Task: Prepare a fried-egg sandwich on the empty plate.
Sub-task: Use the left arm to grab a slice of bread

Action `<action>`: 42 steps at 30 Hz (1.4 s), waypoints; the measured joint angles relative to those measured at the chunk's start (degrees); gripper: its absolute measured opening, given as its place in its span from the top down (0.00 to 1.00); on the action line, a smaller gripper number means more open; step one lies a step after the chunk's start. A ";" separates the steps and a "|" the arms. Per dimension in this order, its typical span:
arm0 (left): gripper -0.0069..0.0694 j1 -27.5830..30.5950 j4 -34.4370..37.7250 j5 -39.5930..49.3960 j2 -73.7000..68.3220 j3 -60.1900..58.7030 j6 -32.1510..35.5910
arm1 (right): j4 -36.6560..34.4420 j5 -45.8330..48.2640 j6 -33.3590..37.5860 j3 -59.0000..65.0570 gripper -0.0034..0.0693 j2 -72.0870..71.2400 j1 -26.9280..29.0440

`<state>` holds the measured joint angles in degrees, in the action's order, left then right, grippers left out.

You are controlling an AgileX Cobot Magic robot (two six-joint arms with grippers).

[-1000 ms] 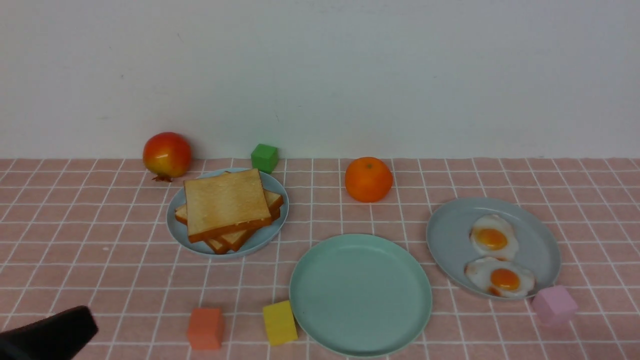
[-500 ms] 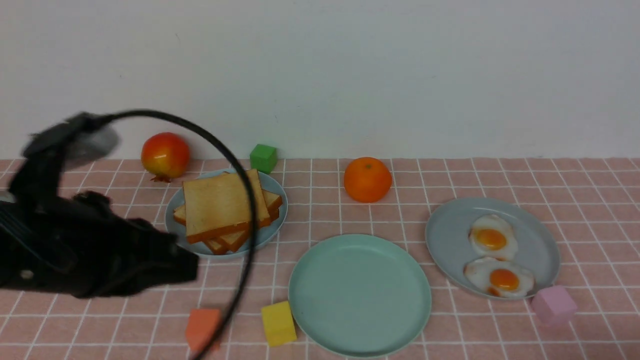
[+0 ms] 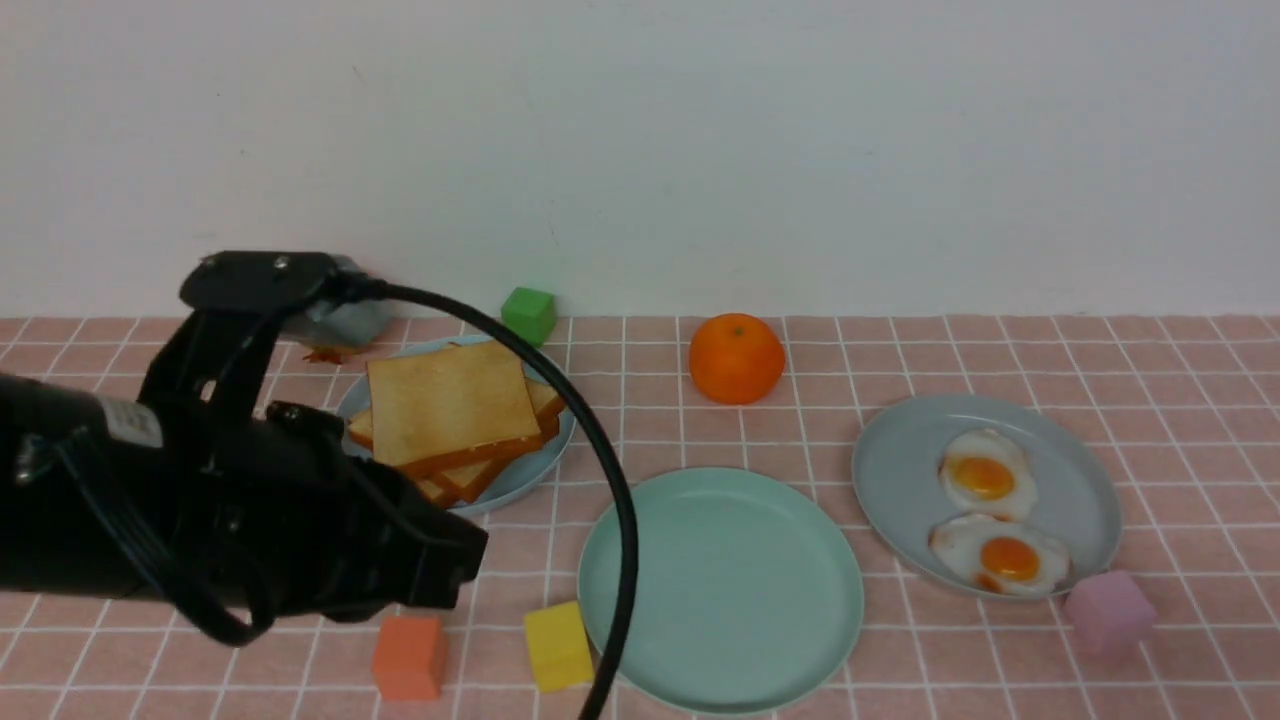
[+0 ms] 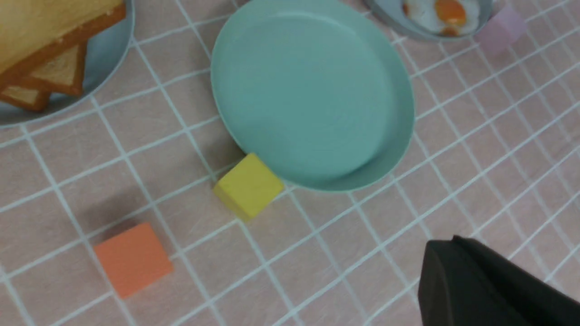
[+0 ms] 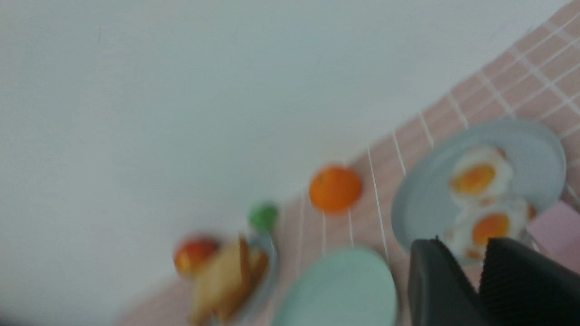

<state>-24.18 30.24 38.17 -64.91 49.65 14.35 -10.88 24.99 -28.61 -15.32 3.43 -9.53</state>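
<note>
A stack of toasted bread slices (image 3: 450,410) lies on a pale blue plate (image 3: 545,455) at the back left. The empty plate (image 3: 720,590), mint green, sits at the front centre. Two fried eggs (image 3: 985,478) (image 3: 1005,558) rest on a grey-blue plate (image 3: 900,470) to the right. My left gripper (image 3: 470,562) hovers shut and empty, just in front of the bread plate and left of the empty plate (image 4: 312,90). The left wrist view shows its closed tip (image 4: 446,246). My right gripper (image 5: 471,253) appears only in the blurred right wrist view, its fingers a little apart with nothing between them, pointing towards the eggs (image 5: 480,176).
An orange (image 3: 737,358) and a green cube (image 3: 528,315) stand at the back. The orange cube (image 3: 408,655) and yellow cube (image 3: 558,645) sit in front, the yellow one against the mint plate's rim. The pink cube (image 3: 1105,610) touches the egg plate. My left arm's cable (image 3: 600,470) arcs over the bread plate.
My left arm has swung in from the lower left corner, up and to the right, and now covers the red fruit and part of the bread plate. Nothing on the table moved.
</note>
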 joint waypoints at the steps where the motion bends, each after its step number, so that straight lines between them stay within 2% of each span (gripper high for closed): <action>1: 0.89 0.00 -0.32 0.24 -0.50 0.36 0.00 | -0.03 1.10 0.00 -0.82 0.70 0.80 -0.62; 2: 0.89 0.00 -1.72 0.63 -1.28 1.00 0.00 | 0.23 4.57 2.13 -3.30 0.72 2.10 -1.26; 4: 0.89 0.06 -6.68 2.75 -5.85 5.33 0.00 | 0.56 21.12 10.02 -15.15 0.81 8.73 -5.79; 6: 0.89 1.08 -8.75 4.66 -9.57 9.40 0.18 | 0.56 29.85 14.56 -21.85 0.87 13.17 -8.00; 8: 0.89 2.18 -8.98 5.49 -11.80 11.86 0.70 | 0.42 33.07 16.81 -24.73 0.91 15.44 -8.79; 11: 0.89 7.29 -7.37 8.07 -18.09 18.58 5.84 | -0.31 39.25 23.43 -32.29 0.95 20.07 -10.18; 15: 0.89 12.25 -1.98 12.53 -25.41 23.77 16.79 | -4.62 39.35 31.78 -36.03 0.95 21.81 -10.24; 19: 0.89 13.05 -0.44 13.50 -30.75 26.68 20.52 | -11.32 36.32 39.09 -36.55 0.95 22.10 -10.24; 21: 0.89 12.63 -1.21 12.58 -33.32 28.07 21.09 | -14.44 34.47 42.39 -36.66 0.95 22.16 -10.24; 26: 0.87 9.86 -9.15 5.95 -39.34 30.82 21.46 | -21.02 31.94 49.30 -37.02 0.95 25.07 -10.24; 29: 0.77 8.42 -12.89 2.05 -41.29 31.29 21.50 | -22.22 31.65 50.20 -37.51 0.95 28.23 -10.24; 32: 0.58 7.11 -16.06 -3.73 -43.25 31.41 21.63 | -22.42 31.18 50.49 -38.04 0.94 31.46 -10.24; 33: 0.57 7.03 -16.20 -4.02 -43.34 31.41 21.63 | -22.42 31.10 50.54 -38.04 0.94 31.67 -10.24; 35: 0.44 6.97 -17.38 -6.48 -44.64 31.48 21.63 | -22.42 30.98 50.61 -38.06 0.94 32.32 -10.24; 38: 0.36 6.97 -18.14 -7.49 -46.41 31.58 21.63 | -22.42 30.98 50.66 -38.11 0.94 32.38 -10.24; 42: 0.34 6.97 -18.51 -7.66 -48.39 31.58 22.33 | -22.42 30.98 50.66 -38.11 0.94 32.38 -10.24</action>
<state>-17.22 11.74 30.52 -113.31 81.23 36.68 -33.30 55.97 22.05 -53.43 35.81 -19.77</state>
